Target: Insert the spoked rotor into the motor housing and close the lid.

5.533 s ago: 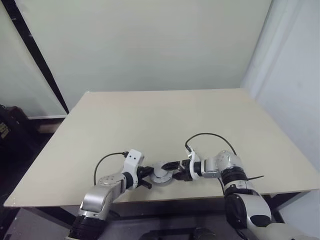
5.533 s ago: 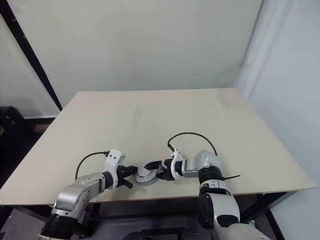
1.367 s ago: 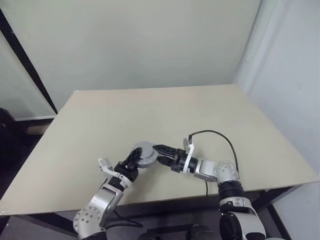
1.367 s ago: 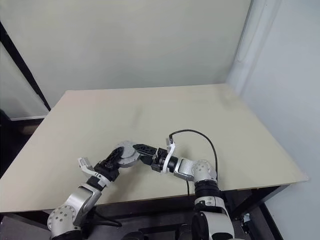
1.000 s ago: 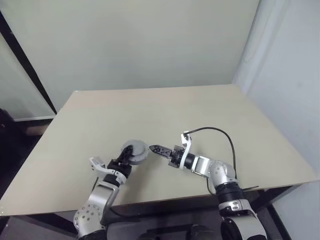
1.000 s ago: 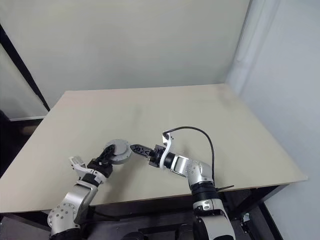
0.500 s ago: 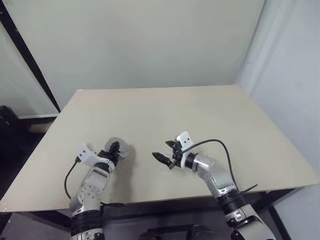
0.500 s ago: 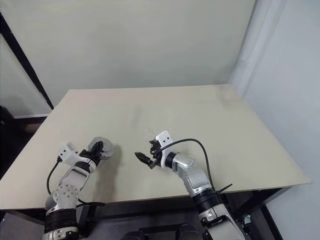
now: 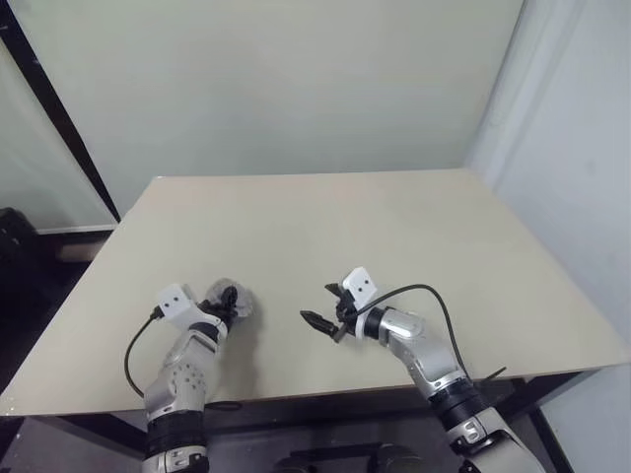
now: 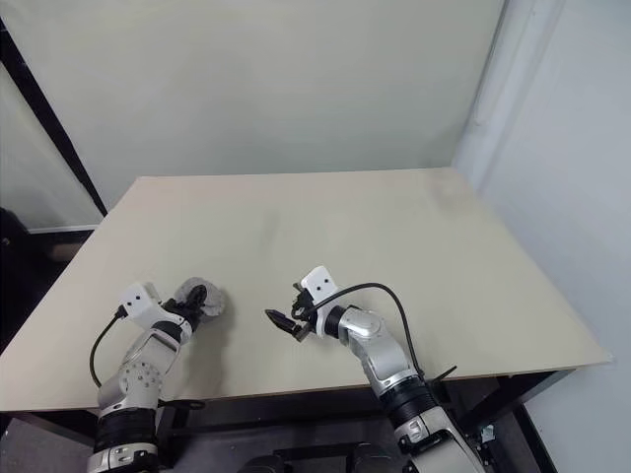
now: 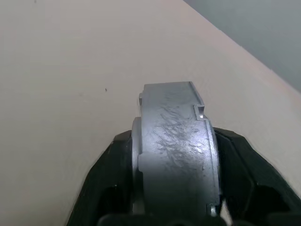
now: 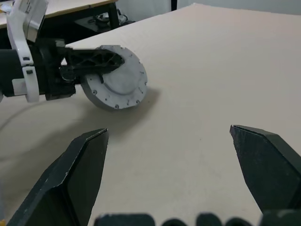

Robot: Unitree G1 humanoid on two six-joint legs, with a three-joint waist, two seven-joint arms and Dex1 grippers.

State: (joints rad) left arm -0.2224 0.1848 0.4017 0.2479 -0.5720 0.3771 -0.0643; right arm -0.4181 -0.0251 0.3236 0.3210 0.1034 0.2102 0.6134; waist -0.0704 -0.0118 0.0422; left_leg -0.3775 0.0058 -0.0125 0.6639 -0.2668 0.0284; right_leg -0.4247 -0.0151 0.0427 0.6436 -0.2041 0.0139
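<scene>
1. Gripping the motor housing [image 9: 235,302] on edge, its axis level, the left gripper [image 9: 223,302] holds it at the table's [image 9: 394,236] near-left.
2. Right gripper [image 9: 320,323], gaping and empty, points at it from well apart.

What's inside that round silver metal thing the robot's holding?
The round silver metal motor housing has its flat screwed lid on, so only the outside shows. Whatever is inside is covered. The left end effector straddles it, standing on edge on the beige table.
</scene>
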